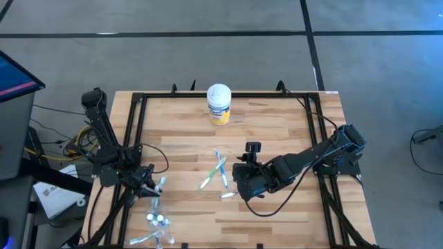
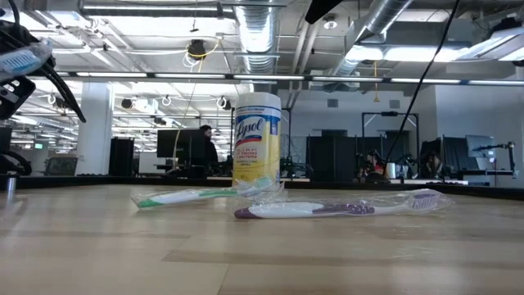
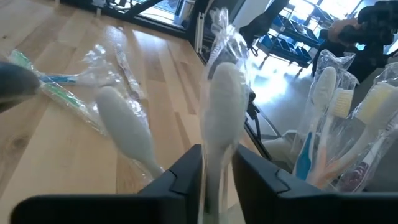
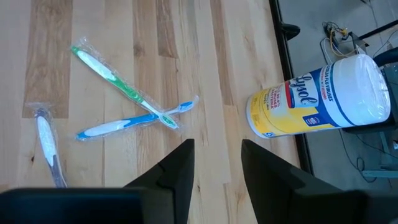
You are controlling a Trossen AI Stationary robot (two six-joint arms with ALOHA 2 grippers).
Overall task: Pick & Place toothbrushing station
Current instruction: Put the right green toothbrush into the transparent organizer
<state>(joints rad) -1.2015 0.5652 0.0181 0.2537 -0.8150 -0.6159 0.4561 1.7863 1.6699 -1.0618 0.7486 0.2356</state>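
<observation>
The task looks partly done: several brushes (image 1: 158, 220) stand collected at the table's (image 1: 277, 214) front-left corner, where the left gripper (image 3: 216, 177) grasps a wrapped brush (image 3: 222, 112), while three brushes (image 1: 220, 173) lie mid-table beside the right gripper (image 4: 216, 163), open and empty.

I see grey concrete floor (image 1: 208, 55) around my table, exposed silver ceiling ducts (image 2: 260, 33), and dark office monitors (image 2: 176, 147) behind.

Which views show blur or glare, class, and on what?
Left wrist view: the wrapped toothbrush between the left gripper's fingers is soft and out of focus, with bright glare behind it. Low view: ceiling lights glare, and the near tabletop is blurred. Right wrist view: sharp, the crossed green brush and blue brush clear.
</observation>
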